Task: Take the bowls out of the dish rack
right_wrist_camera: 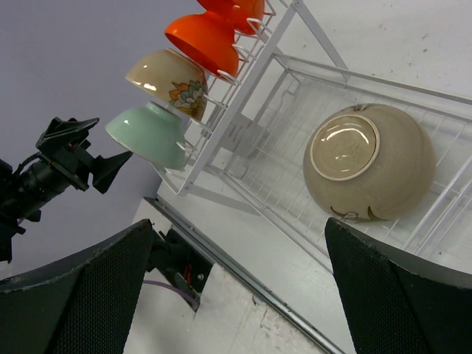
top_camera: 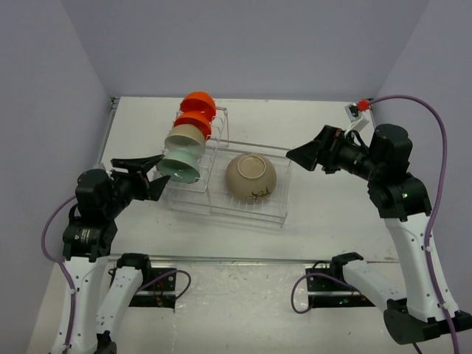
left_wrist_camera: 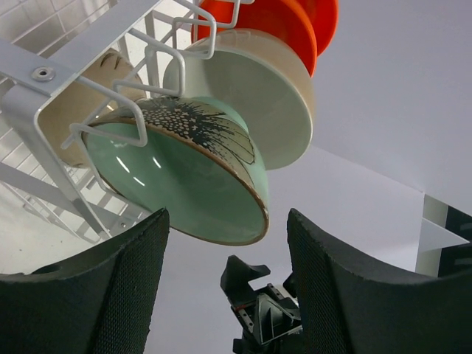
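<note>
— Counting the bowls, how many have left the dish rack (top_camera: 243,215)?
— None, I think. The two orange bowls (top_camera: 199,103), the beige bowl (top_camera: 186,138) and the mint bowl (top_camera: 181,165) stand in the upright slots. The tan bowl (top_camera: 251,177) lies in the low basket. So all the work is left.
— And the hands?
— The left hand (top_camera: 161,172) is partly open near the mint bowl and holds nothing. The right hand (top_camera: 300,154) is wide open and empty, near the basket side.
— What do the wrist views add?
— The left wrist view shows a dark flower on the mint bowl's outside. The right wrist view shows the tan bowl's foot ring.
</note>
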`<action>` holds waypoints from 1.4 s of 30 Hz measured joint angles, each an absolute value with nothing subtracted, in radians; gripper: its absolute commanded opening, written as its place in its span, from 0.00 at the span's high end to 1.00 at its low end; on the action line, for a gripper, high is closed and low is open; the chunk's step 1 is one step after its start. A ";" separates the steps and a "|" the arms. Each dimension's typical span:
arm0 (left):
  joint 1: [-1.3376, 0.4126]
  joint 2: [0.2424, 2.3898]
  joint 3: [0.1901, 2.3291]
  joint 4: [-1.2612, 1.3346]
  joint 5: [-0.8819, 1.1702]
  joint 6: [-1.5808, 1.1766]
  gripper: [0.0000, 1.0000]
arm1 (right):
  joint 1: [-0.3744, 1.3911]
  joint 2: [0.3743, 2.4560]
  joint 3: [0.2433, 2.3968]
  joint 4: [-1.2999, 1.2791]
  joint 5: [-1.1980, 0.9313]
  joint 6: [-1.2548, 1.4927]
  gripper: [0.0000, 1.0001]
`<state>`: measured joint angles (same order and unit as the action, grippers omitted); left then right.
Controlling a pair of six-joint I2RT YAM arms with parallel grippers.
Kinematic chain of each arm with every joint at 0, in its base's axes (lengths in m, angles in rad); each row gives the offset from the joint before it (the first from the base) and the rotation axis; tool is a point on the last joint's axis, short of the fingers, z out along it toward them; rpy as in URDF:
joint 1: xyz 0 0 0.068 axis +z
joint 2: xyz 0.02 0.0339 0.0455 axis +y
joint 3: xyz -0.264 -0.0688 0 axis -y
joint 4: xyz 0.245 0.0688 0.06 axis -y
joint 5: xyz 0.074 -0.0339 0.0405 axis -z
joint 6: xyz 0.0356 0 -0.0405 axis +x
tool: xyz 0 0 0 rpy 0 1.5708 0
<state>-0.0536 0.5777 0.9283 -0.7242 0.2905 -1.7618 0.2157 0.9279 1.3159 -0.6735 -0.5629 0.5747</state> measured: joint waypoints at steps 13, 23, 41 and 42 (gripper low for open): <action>-0.054 0.690 0.942 -0.632 0.311 -1.740 0.43 | 0.216 0.928 1.308 -0.672 -0.558 0.572 0.01; -0.054 0.755 1.002 -0.623 0.320 -1.680 0.48 | 0.216 0.926 1.291 -0.665 -0.541 0.574 0.01; -0.085 0.694 1.006 -0.657 0.299 -1.602 0.50 | 0.216 0.927 1.281 -0.663 -0.541 0.576 0.01; -0.089 0.686 1.006 -0.662 0.294 -1.602 0.50 | 0.216 0.927 1.280 -0.662 -0.541 0.576 0.01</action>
